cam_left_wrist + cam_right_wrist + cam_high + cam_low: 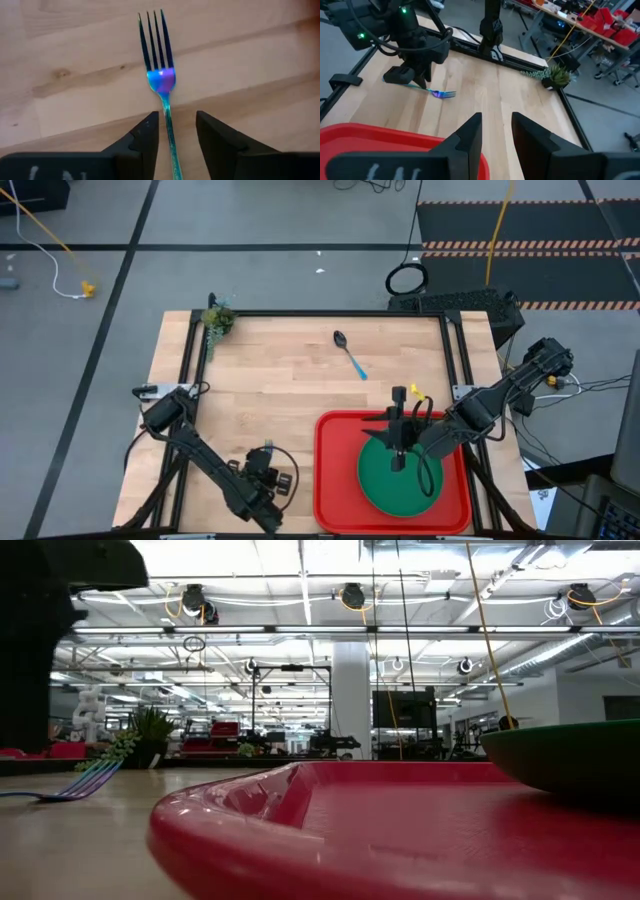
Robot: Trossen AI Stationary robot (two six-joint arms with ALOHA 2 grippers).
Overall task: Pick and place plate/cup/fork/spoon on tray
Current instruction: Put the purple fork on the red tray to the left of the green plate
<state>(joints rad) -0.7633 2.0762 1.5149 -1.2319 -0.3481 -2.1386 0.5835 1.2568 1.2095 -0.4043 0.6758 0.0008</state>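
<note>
The fork (pixel 161 75) lies flat on the wooden table, its tines pointing away from my left gripper; it also shows in the right wrist view (pixel 440 93) and the low view (pixel 85 783). My left gripper (pixel 175 137) is open and low over the table at the near left (pixel 265 472), one finger on each side of the fork's handle. The dark-green plate (pixel 400 485) lies on the red tray (pixel 335 480). My right gripper (pixel 496 132) is open and empty above the plate (pixel 400 452). The spoon (pixel 350 355) lies on the table toward the far side. The cup is out of view.
A small potted plant (pixel 216 320) stands at the table's far left corner. A black frame rail (pixel 330 313) runs along the table's edges. Bare wood lies between the tray and the spoon.
</note>
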